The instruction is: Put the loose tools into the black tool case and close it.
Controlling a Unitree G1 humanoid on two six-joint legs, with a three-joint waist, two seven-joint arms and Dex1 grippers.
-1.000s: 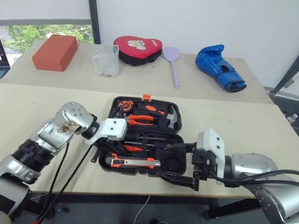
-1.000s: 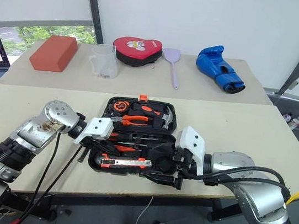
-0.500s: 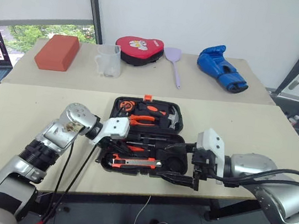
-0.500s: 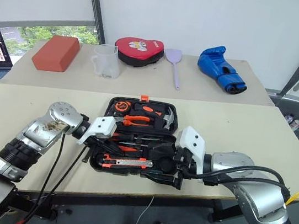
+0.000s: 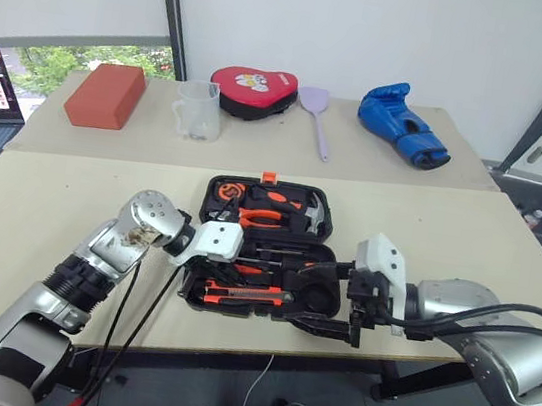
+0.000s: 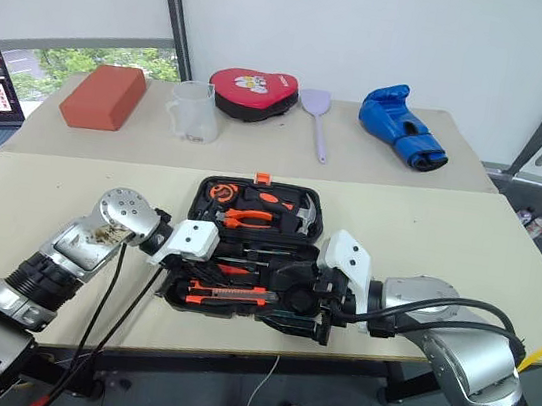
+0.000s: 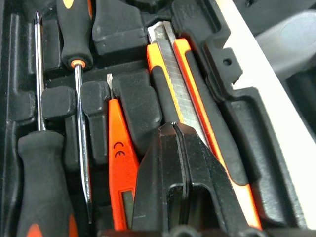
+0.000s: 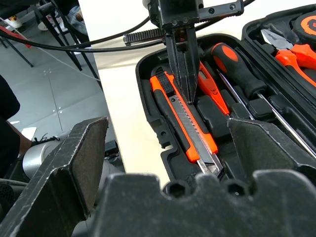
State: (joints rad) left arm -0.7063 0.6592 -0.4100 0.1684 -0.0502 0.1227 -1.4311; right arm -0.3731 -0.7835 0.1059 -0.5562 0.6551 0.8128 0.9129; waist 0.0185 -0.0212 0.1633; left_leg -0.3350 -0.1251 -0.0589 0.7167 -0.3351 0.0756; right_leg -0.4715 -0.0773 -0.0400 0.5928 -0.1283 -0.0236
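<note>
My left gripper (image 8: 186,79) has its two black fingers pressed flat together with nothing between them, the tips pointing down into the near half of the open case. They hang over the ridge between the black-and-orange utility knife (image 7: 197,118) and the slim all-orange tester screwdriver (image 7: 121,173); I cannot tell whether the tips touch the plastic. The knife lies in its moulded slot along the case's front edge, its steel blade strip facing up. The tester lies in the next slot, just beside the knife. Beyond it lie the two black-and-orange-handled screwdrivers (image 7: 79,98), side by side in their own slots, shafts parallel.

My right gripper (image 5: 333,298) has its fingers spread wide, holding nothing. It hovers at the case's front right corner, pointing across towards my left fingers, one finger low along the front rim.

The black plastic hinged clamshell case (image 5: 333,227) lies open on the near beige table (image 5: 59,204), with its small orange latch (image 5: 268,176) at the far edge. Its far half holds the orange-handled pliers (image 5: 259,219) and the hammer (image 5: 315,214).

On the far table stand a red-brown block (image 5: 104,95), a clear measuring jug (image 5: 196,110), a red padded mitt (image 5: 256,92), a lilac spatula (image 5: 316,113) and a blue boxing glove (image 5: 401,123).
</note>
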